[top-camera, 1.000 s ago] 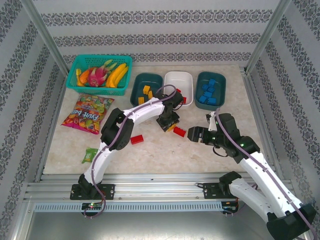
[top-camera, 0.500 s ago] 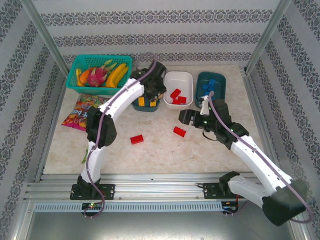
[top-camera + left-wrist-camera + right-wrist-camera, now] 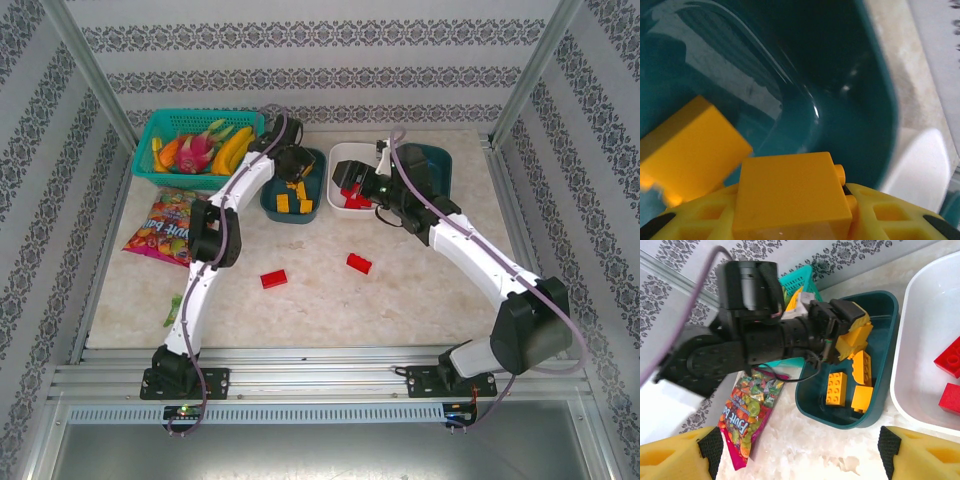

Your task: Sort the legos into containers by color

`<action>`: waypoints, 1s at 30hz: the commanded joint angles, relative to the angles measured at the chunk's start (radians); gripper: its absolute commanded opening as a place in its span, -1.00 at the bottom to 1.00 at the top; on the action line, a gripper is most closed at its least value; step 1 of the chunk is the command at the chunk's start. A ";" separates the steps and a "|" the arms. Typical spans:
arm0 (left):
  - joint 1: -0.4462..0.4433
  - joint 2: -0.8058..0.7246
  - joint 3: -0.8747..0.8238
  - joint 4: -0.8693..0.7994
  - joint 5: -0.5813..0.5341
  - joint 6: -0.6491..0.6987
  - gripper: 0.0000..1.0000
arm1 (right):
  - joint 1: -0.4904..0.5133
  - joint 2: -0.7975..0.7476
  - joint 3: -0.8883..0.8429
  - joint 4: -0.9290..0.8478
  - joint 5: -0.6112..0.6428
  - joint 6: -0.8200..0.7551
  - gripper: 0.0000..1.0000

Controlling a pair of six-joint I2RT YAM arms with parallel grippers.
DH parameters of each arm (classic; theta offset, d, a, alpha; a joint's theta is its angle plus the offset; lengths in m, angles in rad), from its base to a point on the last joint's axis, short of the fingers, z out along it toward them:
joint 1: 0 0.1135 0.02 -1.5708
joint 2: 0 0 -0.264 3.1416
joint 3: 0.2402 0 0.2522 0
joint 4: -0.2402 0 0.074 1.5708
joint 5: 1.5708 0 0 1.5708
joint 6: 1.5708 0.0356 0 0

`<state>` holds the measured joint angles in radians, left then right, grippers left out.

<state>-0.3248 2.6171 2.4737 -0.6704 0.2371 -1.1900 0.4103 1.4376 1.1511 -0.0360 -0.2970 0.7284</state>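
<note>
Over teal tub (image 3: pixel 840 421), left claw (image 3: pixel 852 335), gripped lego (image 3: pixel 790 195) cropped

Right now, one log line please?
left gripper: holding yellow block over teal tub; right gripper: open over white tub; loose: two red blocks

Damask-striped wallpaper walls (image 3: pixel 320 40), pale marbled tabletop (image 3: pixel 320 310), aluminium frame posts (image 3: pixel 90 70), even light
</note>
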 commanded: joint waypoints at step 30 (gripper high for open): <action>-0.051 -0.471 -0.156 -0.156 -0.074 0.197 0.53 | 0.007 0.025 0.008 -0.547 0.145 -0.330 0.59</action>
<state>-0.3397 2.3215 2.4203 -0.7650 0.2043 -1.1095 0.4099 1.4406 1.1336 -0.3893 -0.2081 0.5480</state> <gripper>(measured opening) 0.758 0.796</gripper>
